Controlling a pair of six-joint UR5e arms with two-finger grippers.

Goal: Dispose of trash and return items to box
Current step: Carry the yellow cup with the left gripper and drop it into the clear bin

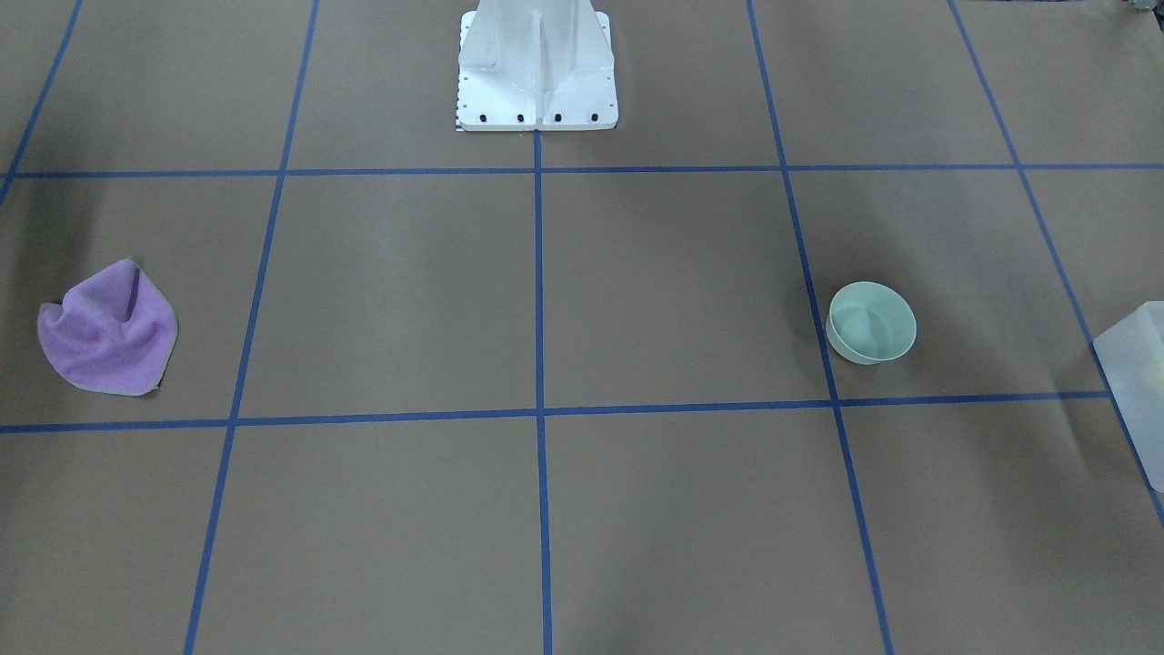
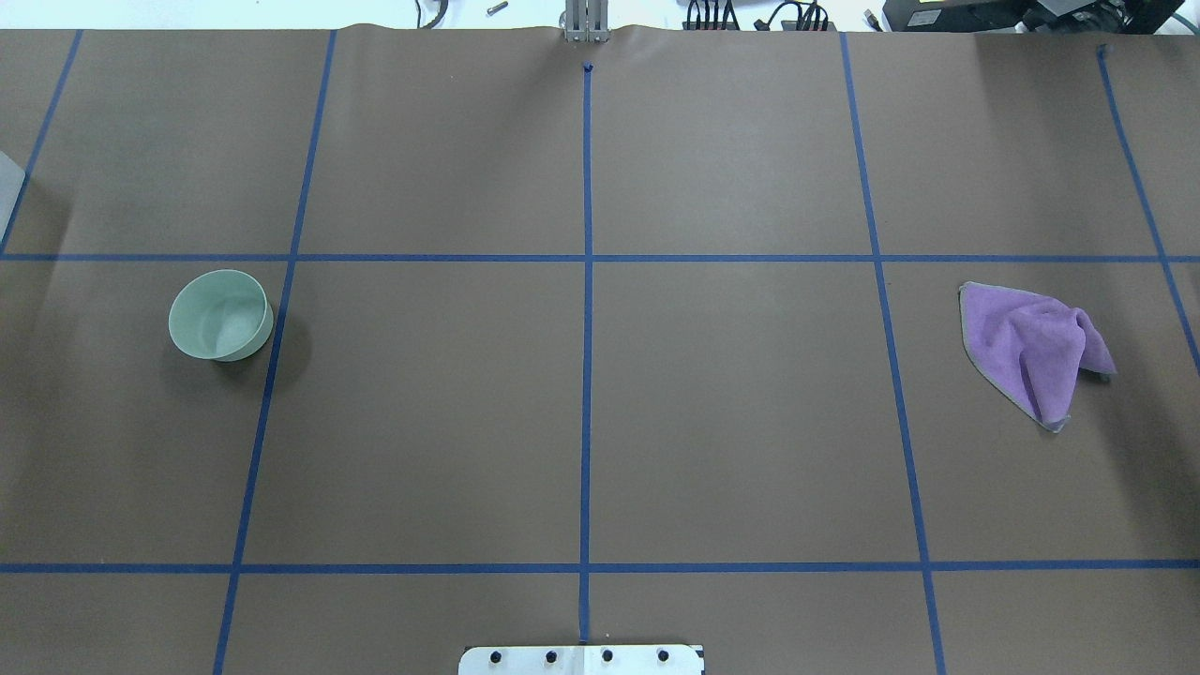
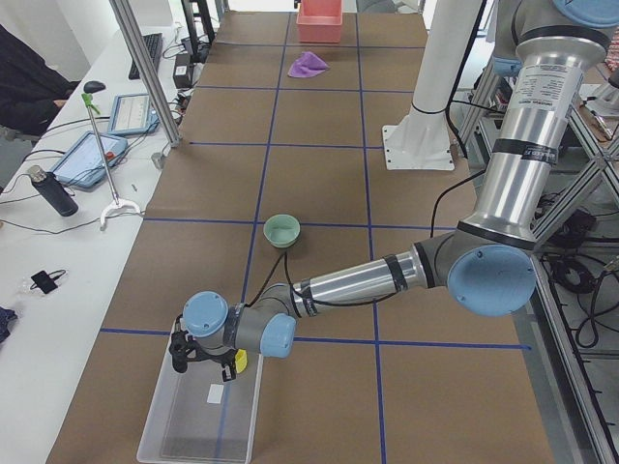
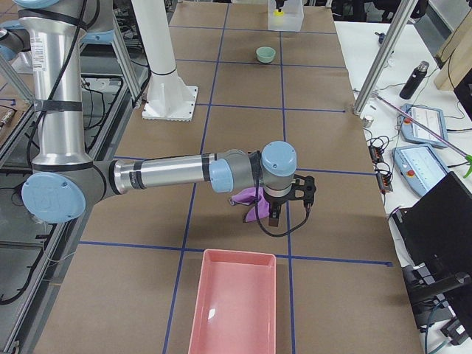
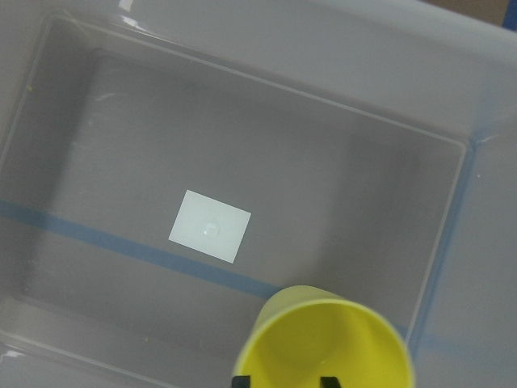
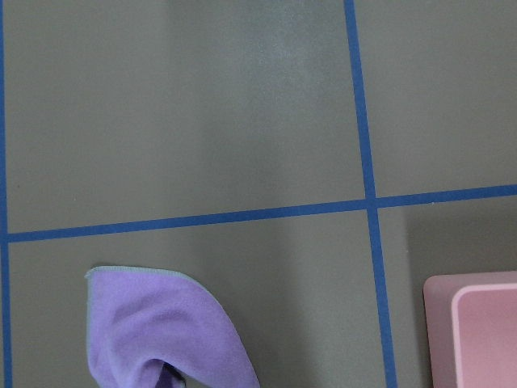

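Observation:
The yellow cup [image 5: 323, 339] is inside the translucent box [image 5: 485, 202], released by my left gripper [image 5: 283, 380], whose black fingertips [image 5: 240, 380] show at its rim. In the exterior left view the left gripper [image 3: 203, 353] is above the far end of the box [image 3: 198, 416] with the cup [image 3: 241, 360] beside it. The mint-green bowl [image 2: 220, 314] stands upright on the table, apart from the box [image 1: 1137, 382]. My right gripper [image 4: 284, 203] is over a purple cloth [image 4: 247, 198]; it is open.
The purple cloth [image 2: 1027, 347] lies crumpled on the table's right side. A pink tray [image 4: 234, 302] stands near it, at the table's end. The white pedestal base [image 1: 536, 73] stands at the robot's edge. A white sticker [image 5: 210, 226] lies on the box floor.

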